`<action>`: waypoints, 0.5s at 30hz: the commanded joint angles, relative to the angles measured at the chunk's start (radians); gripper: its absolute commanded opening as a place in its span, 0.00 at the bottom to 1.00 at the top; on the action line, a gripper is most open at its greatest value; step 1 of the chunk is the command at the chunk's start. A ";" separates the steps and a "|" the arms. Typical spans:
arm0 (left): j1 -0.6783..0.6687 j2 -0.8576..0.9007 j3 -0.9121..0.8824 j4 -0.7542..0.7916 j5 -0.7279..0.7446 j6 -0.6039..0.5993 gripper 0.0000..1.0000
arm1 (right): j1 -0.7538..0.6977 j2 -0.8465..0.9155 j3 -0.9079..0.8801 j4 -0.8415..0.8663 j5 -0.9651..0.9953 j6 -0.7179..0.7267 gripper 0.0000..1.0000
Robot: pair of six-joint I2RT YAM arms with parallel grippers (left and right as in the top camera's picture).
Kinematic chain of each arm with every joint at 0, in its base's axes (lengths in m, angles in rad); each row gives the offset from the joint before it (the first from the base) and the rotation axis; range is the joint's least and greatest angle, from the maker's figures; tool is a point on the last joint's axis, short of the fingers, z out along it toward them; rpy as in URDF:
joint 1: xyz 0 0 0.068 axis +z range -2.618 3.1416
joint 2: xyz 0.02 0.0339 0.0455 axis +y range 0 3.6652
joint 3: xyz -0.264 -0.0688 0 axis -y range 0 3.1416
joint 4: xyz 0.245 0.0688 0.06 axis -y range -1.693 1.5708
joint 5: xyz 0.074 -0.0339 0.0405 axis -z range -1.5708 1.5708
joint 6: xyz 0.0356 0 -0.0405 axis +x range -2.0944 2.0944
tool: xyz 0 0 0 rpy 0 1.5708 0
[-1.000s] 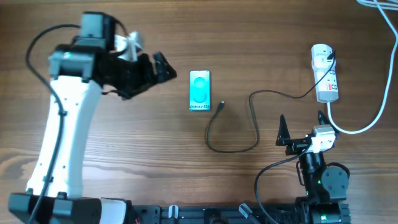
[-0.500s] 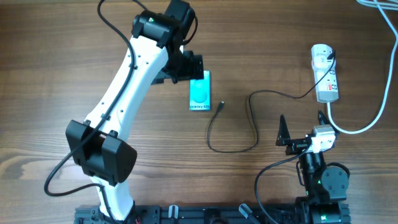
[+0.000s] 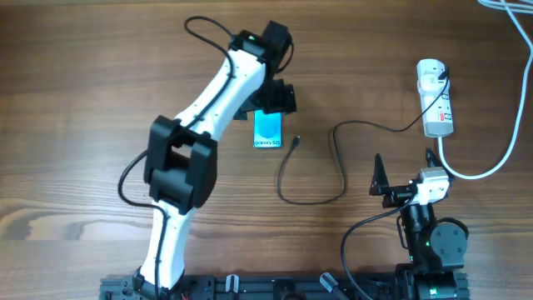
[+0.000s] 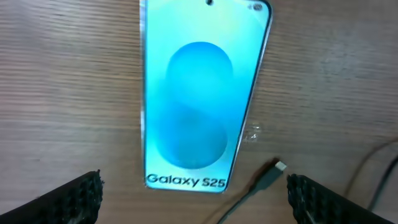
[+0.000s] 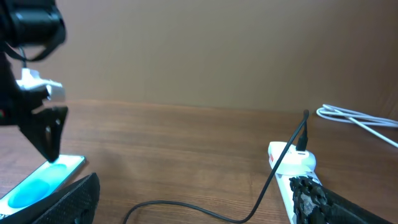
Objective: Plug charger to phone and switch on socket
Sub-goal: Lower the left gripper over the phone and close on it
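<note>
Robotics lab bench, laid out for a manipulation trial.

2 white-and-black robot arms, the left arm (image 3: 221, 87) and the right arm (image 3: 429, 235), rise from a black rail (image 3: 275, 287) along the near edge of a wood-grain table (image 3: 83, 83). A plain brown board (image 5: 186, 50) closes off the back, seen from the right wrist. The props lie spaced apart on the table: a phone (image 3: 267, 132) whose lit screen reads "Galaxy S25", a thin black charger (image 3: 312, 202) lead in a loose loop, and a white socket (image 3: 435, 108) strip.
</note>
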 commanded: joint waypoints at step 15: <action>-0.012 0.070 0.010 0.000 -0.077 0.013 1.00 | 0.004 -0.007 -0.001 0.002 -0.004 -0.012 1.00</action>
